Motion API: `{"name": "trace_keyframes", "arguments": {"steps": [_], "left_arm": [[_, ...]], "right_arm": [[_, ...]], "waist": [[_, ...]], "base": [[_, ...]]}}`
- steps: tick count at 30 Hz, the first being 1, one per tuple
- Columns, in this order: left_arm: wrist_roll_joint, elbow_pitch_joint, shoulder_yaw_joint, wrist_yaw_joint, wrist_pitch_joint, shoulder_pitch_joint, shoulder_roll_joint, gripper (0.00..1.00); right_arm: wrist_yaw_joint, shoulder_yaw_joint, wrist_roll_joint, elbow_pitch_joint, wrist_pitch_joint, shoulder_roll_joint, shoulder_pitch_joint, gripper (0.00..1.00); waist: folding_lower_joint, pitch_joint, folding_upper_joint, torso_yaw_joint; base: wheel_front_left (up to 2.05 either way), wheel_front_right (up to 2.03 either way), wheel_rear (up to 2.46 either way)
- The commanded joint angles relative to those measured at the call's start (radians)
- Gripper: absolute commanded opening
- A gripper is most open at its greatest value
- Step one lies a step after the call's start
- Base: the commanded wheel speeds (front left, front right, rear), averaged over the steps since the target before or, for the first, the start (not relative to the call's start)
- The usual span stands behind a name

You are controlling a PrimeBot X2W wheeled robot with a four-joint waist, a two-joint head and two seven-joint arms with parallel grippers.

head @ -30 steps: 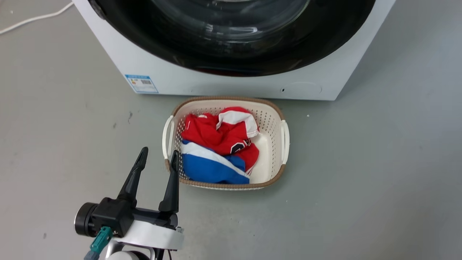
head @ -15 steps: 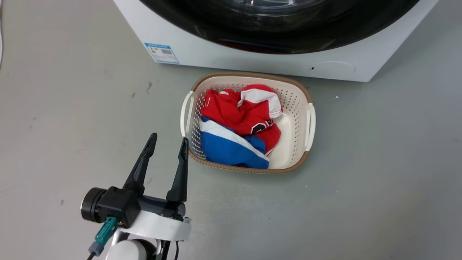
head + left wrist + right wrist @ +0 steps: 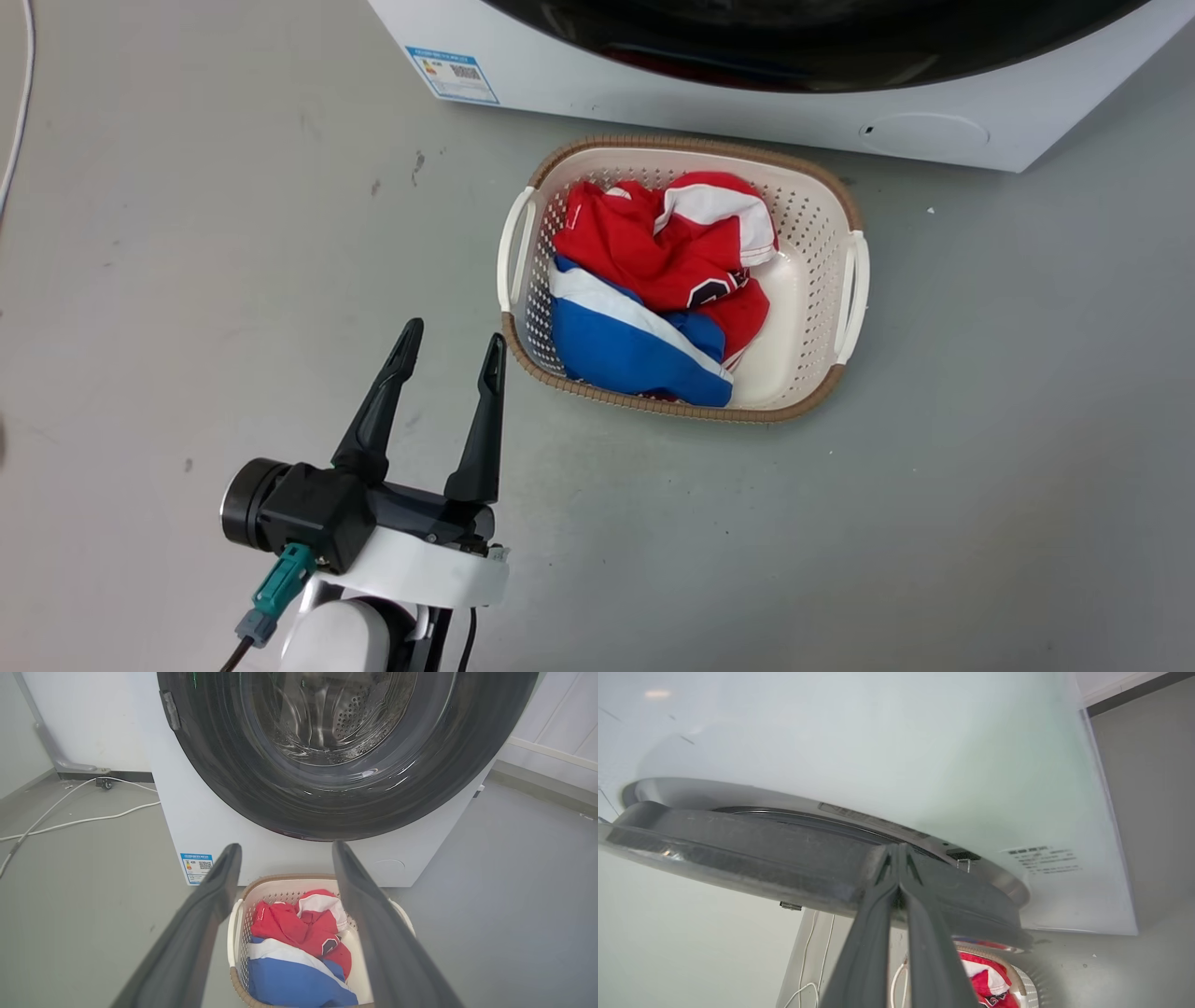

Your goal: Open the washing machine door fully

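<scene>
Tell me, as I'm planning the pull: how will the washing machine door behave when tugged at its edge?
The washing machine door looks rigid, so it should swing as one piece, not flex. Its glossy rim is probably slippery for the right gripper's shut fingers. The glass bowl likely makes it heavy.

It looks like a plain laundry room: a white washer [image 3: 196, 826] stands on a bare grey floor [image 3: 187, 233], a basket [image 3: 803, 215] of clothes [image 3: 653, 252] before it, loose white cables [image 3: 93, 819] near a pale wall [image 3: 93, 718].
</scene>
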Motion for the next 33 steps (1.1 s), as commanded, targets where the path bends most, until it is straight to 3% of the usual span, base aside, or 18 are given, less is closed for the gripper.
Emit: {"name": "trace_keyframes", "arguments": {"steps": [1, 15, 33], "left_arm": [[0.0, 0.002, -0.004, 0.004, -0.003, -0.009, -0.001, 1.0], [-0.01, 0.009, -0.025, 0.012, -0.003, -0.017, -0.001, 1.0], [-0.013, 0.023, -0.011, 0.024, -0.003, 0.035, -0.001, 1.0]], "right_arm": [[0.0, -0.019, -0.002, 0.006, 0.02, 0.022, -0.029, 0.0], [0.0, -0.067, -0.063, -0.036, 0.139, 0.117, -0.081, 0.0], [0.0, -0.099, -0.044, -0.099, 0.237, 0.161, 0.089, 0.0]], "waist": [[-0.0001, 0.011, 0.0, 0.006], [-0.0001, 0.039, 0.0, 0.024], [-0.0001, -0.078, 0.0, 0.014]], "base": [[0.0, 0.0, 0.0], [0.0, 0.0, 0.0], [0.0, 0.0, 0.0]]}}
